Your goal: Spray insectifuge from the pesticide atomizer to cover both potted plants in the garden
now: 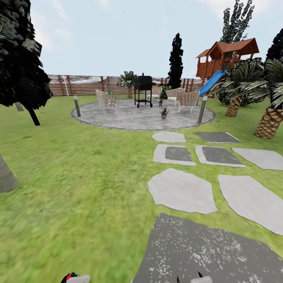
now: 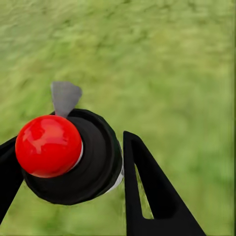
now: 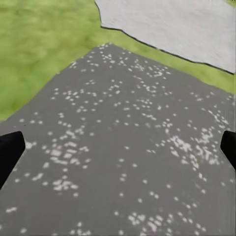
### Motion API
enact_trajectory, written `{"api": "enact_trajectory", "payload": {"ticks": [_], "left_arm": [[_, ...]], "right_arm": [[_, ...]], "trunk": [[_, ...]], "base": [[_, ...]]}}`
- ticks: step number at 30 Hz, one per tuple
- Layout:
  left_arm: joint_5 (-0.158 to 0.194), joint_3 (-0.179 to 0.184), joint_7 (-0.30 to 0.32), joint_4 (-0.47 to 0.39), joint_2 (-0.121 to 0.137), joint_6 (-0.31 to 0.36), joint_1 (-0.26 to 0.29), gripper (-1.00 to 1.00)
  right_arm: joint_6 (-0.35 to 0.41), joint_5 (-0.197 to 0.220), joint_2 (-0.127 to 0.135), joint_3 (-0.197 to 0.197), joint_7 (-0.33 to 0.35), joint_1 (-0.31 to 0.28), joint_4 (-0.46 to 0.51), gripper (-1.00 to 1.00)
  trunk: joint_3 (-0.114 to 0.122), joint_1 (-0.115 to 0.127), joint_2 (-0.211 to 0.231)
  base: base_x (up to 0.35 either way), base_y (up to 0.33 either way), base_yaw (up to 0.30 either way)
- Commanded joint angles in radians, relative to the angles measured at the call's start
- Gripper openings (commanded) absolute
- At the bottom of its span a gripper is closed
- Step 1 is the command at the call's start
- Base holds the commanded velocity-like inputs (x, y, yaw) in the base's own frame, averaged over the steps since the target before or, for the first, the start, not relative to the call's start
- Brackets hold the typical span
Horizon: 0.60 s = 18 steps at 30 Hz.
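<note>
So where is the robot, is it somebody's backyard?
Yes, it looks like a backyard garden: green lawn with stepping stones, a round stone patio with a black grill, and a playhouse with a blue slide.

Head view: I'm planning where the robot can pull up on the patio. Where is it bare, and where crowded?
The round stone patio looks bare along its near edge, between the left post and the small potted plant. The back is crowded: wicker chairs, the black grill and another potted plant. Distance blurs detail.
</note>
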State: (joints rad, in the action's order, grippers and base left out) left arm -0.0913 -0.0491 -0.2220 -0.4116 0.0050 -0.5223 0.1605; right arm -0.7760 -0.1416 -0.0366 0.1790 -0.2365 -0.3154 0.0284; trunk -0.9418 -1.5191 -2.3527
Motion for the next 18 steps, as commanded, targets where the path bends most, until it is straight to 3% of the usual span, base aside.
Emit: {"api": "enact_trajectory", "payload": {"ticks": [1,18], "left_arm": [[-0.010,-0.003,-0.005,0.001,0.000,-0.002,0.001,-1.00],[-0.010,-0.003,-0.005,0.001,0.000,-0.002,0.001,-1.00]], "right_arm": [[0.000,-0.010,0.000,0.002,-0.010,-0.001,-0.001,1.00],[0.000,-0.010,0.000,0.002,-0.010,-0.001,-0.001,1.00]], "trunk": [[-0.001,0.000,0.000],[-0.001,0.000,0.000]], "base": [[0.327,-0.109,0.000],[0.327,-0.109,0.000]]}}
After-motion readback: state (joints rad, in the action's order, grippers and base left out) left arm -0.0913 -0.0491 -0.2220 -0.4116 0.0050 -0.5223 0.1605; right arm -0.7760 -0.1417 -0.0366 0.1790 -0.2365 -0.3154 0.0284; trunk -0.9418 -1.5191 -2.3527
